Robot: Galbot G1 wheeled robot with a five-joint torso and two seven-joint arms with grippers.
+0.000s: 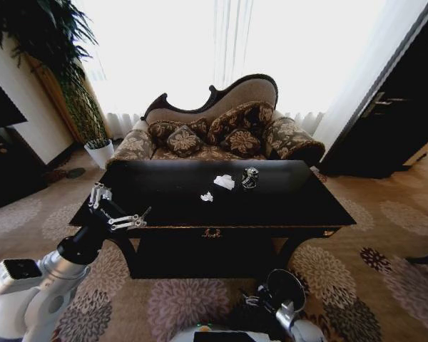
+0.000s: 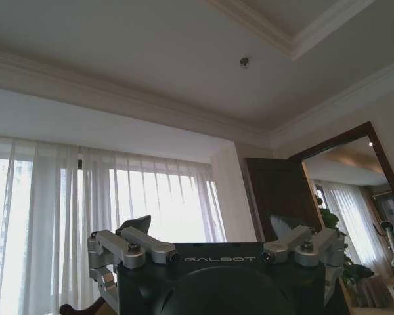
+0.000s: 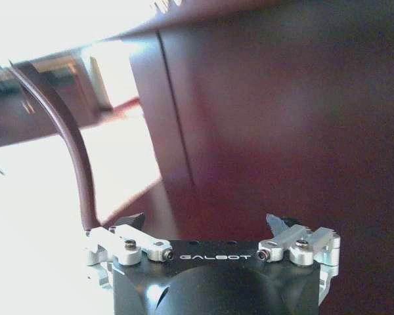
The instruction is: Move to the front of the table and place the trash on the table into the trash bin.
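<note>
Left hand point(image 1: 120, 208) raised at counter's point(image 1: 271, 206) near-left corner, fingers spread, holding nothing. Paper wads point(image 1: 224, 182) and can point(image 1: 250, 177) beyond, mid-counter, well apart from hand. Right hand point(image 3: 210, 230) low, seemingly open, facing dark panel.

Glossy black table point(image 1: 164, 203), white paper wad point(image 1: 225, 182), dark silver-topped can point(image 1: 250, 177), brown floral-patterned sofa point(image 1: 221, 135)
</note>
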